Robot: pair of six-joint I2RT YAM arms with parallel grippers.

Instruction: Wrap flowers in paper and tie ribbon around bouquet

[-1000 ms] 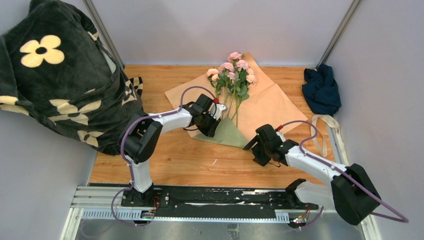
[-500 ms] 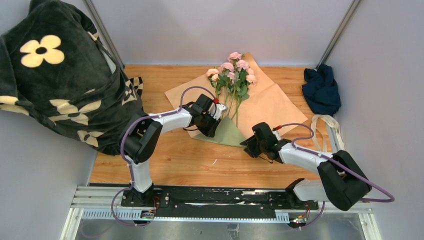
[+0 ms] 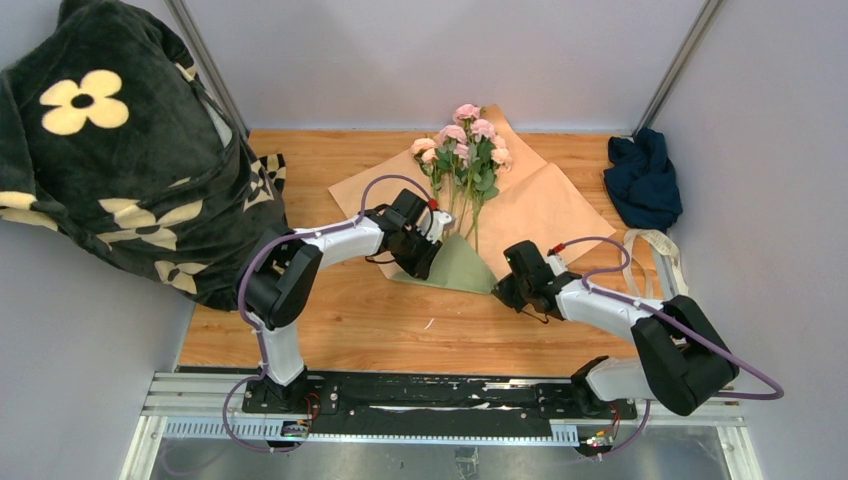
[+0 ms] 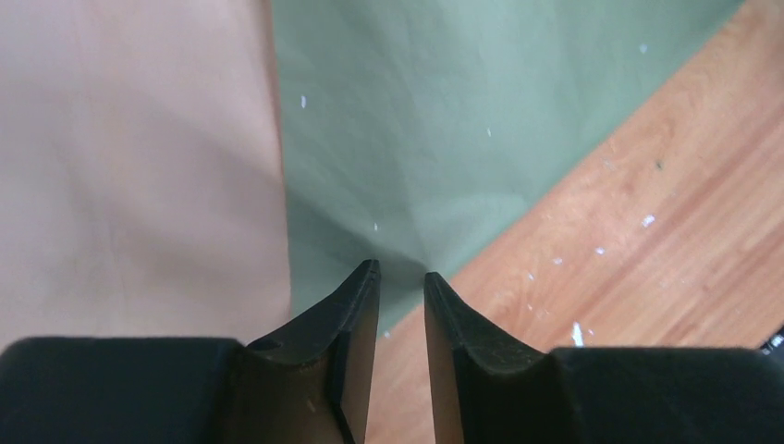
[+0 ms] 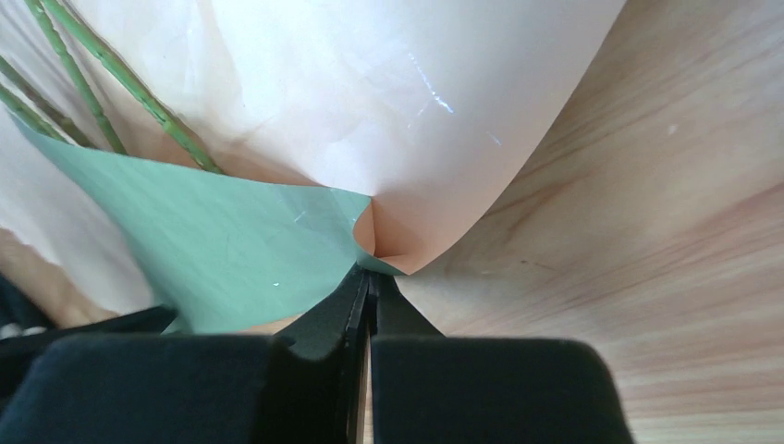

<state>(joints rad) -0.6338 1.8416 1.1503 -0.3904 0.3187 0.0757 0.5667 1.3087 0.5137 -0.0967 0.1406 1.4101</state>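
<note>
one fold is in: the right end effector (image 5: 370, 282) clamps the paper (image 3: 540, 205) at its near corner, and the left end effector (image 4: 400, 277) sits slightly apart over the green flap. the flowers (image 3: 465, 135) lie on the sheet, the wrapping looks barely begun, and the ribbon (image 3: 650, 234) lies untouched at the table (image 3: 350, 320) edge.

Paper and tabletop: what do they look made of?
The paper: thin paper stock, matte with a faint sheen, tan on one face and green on the other; it curls and creases softly. The tabletop: wood by its grain, with a smooth satin finish; cannot tell whether it is solid or laminate.
</note>
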